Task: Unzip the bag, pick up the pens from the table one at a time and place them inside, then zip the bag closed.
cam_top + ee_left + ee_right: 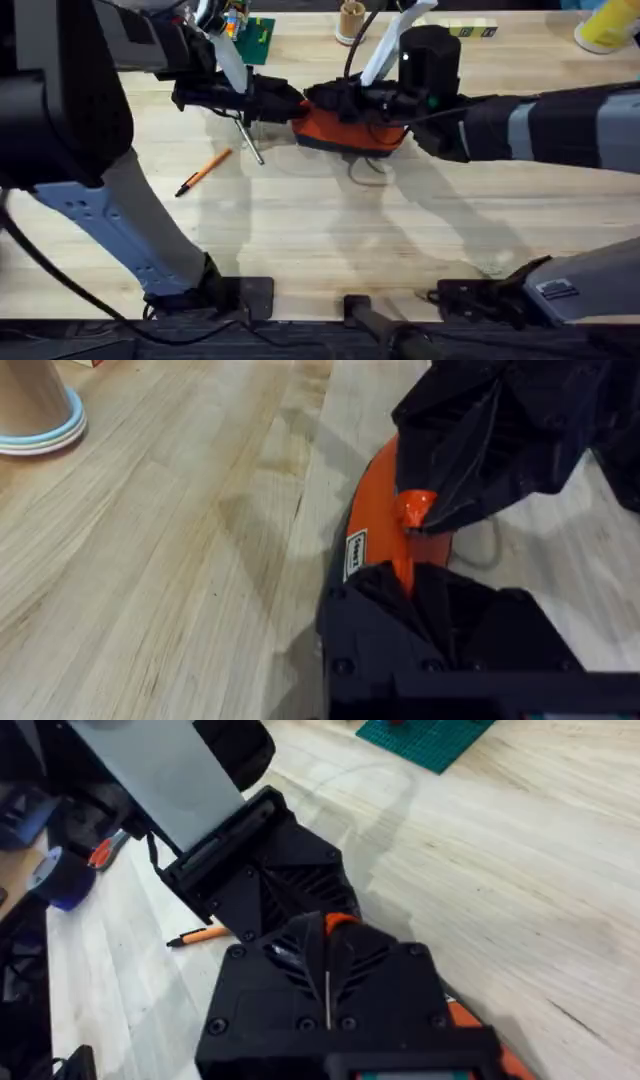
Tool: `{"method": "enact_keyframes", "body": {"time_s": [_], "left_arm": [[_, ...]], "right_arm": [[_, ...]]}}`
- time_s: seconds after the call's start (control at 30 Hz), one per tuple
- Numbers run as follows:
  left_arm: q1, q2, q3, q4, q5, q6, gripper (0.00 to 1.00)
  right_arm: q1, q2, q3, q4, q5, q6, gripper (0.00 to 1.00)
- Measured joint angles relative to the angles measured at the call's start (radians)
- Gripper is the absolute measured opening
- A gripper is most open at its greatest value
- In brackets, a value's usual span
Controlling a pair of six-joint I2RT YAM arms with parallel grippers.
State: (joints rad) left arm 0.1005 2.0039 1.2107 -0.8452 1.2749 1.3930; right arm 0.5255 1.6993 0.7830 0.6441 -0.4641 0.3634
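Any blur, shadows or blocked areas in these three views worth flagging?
Overhead: the left arm looms large, dark and soft at the left edge; arm shadows fall across the table. Left wrist: the foreground left gripper is soft and hides part of the bag. Right wrist: the black right gripper blocks the centre.

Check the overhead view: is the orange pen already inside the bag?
No, the orange pen lies on the table, apart from the bag.
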Motion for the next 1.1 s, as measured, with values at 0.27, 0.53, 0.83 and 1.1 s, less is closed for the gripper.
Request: {"method": "enact_keyframes", "body": {"time_s": [0.27,0.53,0.83,1.1], "left_arm": [[0.0,0.0,0.0,-0.001,0.0,0.0,0.042],[-0.002,0.0,0.0,0.0,0.0,0.0,0.042],[-0.002,0.0,0.0,-0.001,0.0,0.0,0.042],[-0.002,0.0,0.0,-0.001,0.0,0.0,0.042]], "right_arm": [[0.002,0.0,0.006,0.007,0.0,0.023,0.785],[0.005,0.0,0.008,0.008,-0.001,0.027,0.997],[0.005,-0.016,0.009,0.003,-0.001,0.027,0.997],[0.005,-0.118,0.009,0.001,0.0,0.025,0.997]]}}
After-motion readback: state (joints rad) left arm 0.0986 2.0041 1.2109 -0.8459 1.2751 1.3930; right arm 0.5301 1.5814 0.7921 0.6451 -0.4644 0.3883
